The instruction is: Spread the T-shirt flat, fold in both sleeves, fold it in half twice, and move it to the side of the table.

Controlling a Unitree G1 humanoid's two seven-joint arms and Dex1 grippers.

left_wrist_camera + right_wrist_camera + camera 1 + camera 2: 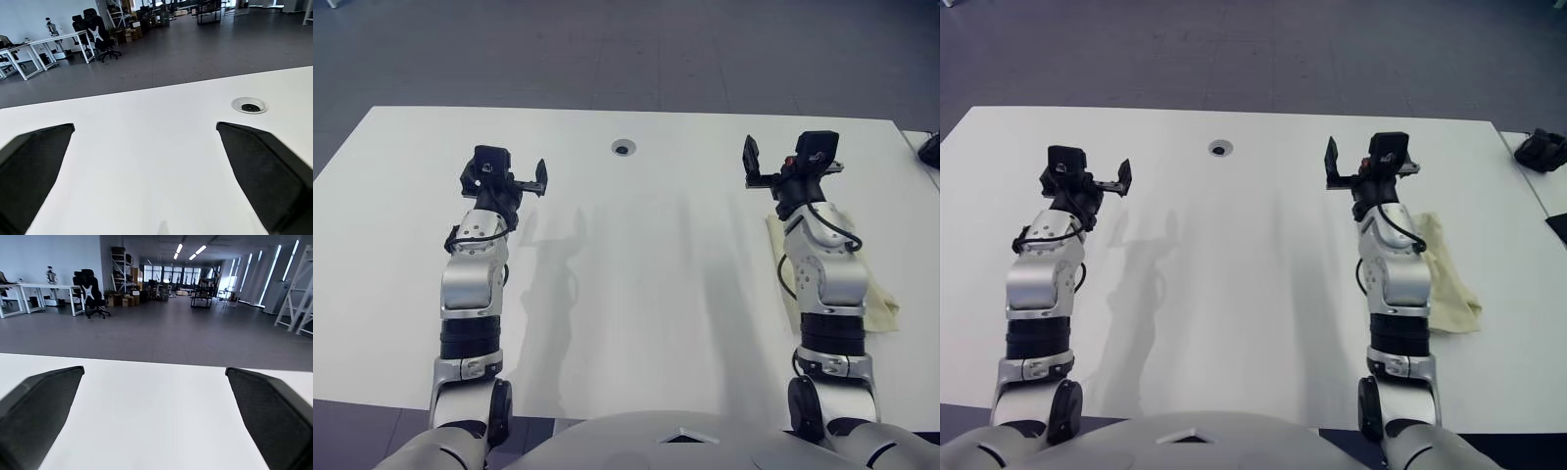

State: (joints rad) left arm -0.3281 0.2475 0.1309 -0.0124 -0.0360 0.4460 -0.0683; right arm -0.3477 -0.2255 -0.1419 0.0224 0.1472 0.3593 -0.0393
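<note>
The pale yellow T-shirt [1449, 284] lies folded into a small bundle near the right edge of the white table [636, 284], partly hidden under my right forearm. My right gripper [791, 162] hovers above the table just beyond the T-shirt, open and holding nothing. Over the left half of the table my left gripper [509, 176] is held open, also with nothing in it. In the left wrist view the two dark fingers [266, 171] stand wide apart over bare tabletop. The right wrist view shows the same wide spread of its fingers [271, 406].
A round cable hole [623, 148] sits in the table near the far edge, between the arms. A black object [1540, 149] rests on a neighbouring table at the far right. Grey floor lies beyond the far edge, with office chairs and desks [95, 29] farther off.
</note>
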